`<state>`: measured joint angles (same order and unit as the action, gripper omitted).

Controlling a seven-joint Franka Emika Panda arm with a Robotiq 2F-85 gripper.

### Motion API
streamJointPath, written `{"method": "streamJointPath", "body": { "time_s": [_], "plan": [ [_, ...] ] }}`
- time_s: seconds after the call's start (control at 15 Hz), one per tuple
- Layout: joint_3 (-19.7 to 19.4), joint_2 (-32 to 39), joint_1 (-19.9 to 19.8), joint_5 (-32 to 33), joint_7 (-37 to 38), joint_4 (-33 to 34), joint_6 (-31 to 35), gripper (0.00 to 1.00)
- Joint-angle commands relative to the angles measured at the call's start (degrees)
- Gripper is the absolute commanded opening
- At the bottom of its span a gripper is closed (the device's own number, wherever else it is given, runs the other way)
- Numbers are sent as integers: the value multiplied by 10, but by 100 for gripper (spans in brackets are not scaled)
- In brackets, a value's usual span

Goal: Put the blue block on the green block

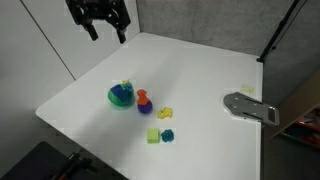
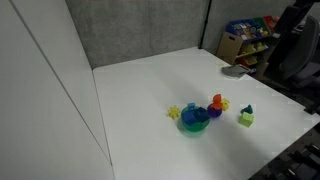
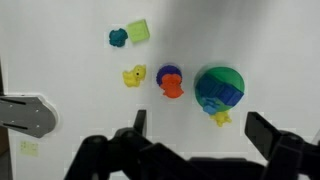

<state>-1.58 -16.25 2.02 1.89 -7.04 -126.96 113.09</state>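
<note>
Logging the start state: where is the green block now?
In the wrist view, the green block sits top centre, just right of the teal piece.

One green block [image 3: 138, 31], one blue block [image 3: 169, 72], one teal piece [image 3: 118, 38], two yellow pieces [image 3: 133, 76].

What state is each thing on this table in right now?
Robotiq gripper: open, empty, above the white table.
Deep-blue toy block: on the green domed piece, small light-blue piece touching it.
Pale lime-green cube: on the table, top bare, teal-blue piece beside it.
Green domed piece: resting on the table.
</note>
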Motion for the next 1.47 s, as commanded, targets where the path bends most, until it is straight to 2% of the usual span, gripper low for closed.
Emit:
{"method": "streamJointPath", "body": {
  "time_s": [0.0, 0.67, 1.07, 1.4],
  "plan": [
    [11, 48, 13, -38, -12, 9, 34, 100],
    [42, 172, 28, -123, -14, -16, 185, 100],
    [59, 254, 34, -97, 37, -28, 271, 100],
    [60, 326, 49, -68, 96, -10, 312, 100]
  ]
}}
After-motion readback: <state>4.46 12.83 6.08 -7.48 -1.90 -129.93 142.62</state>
